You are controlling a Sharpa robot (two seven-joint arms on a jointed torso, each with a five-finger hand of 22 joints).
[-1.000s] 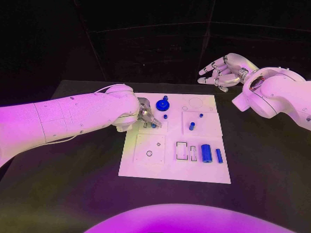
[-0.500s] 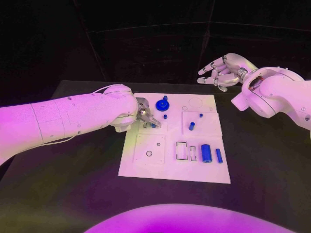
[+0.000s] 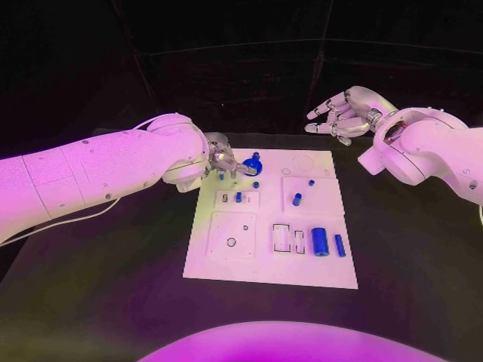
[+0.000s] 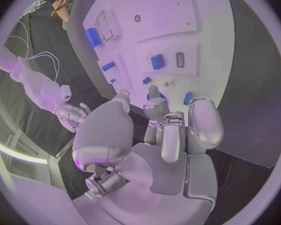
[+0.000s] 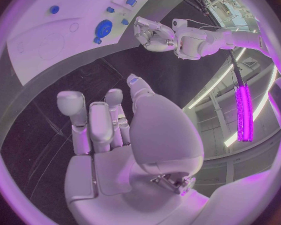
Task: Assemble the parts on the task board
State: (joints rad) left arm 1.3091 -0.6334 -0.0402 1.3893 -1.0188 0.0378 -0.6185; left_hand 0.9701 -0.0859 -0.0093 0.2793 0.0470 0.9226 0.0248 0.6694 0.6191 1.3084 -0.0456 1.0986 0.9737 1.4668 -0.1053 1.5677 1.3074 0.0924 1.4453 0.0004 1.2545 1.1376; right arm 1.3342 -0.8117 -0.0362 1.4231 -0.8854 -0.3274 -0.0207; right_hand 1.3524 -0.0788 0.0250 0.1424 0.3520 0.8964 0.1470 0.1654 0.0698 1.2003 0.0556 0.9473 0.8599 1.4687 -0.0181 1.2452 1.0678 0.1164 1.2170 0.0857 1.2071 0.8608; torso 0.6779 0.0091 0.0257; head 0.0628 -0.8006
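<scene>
Your left hand (image 3: 222,161) hovers over the far left corner of the white board (image 3: 233,260). Whether it holds anything, you cannot tell: in the left wrist view the fingers (image 4: 167,135) are curled loosely toward the board, and a small blue bit shows beside one fingertip, but contact is unclear. Your right hand (image 3: 345,111) hangs in the air beyond the board's far right corner, well apart from it, fingers partly curled and empty.

Progress, as a judgement: partway at most. A round blue knob (image 3: 253,162) sits at the far edge of the board, just beside the left hand. A small blue block (image 3: 238,197) sits in the left panel, and a short blue peg (image 3: 297,197) lies near the middle. A thick blue cylinder (image 3: 320,240) and a thin blue bar (image 3: 339,243) lie side by side on the near right part, seemingly loose, next to open rectangular slots (image 3: 282,234). A round hole (image 3: 232,240) in the near left panel looks unfilled. Expect several placements left.

Surface: black table (image 3: 111,286), matte. Room dark; a bright light strip (image 5: 243,110) shows in the right wrist view
</scene>
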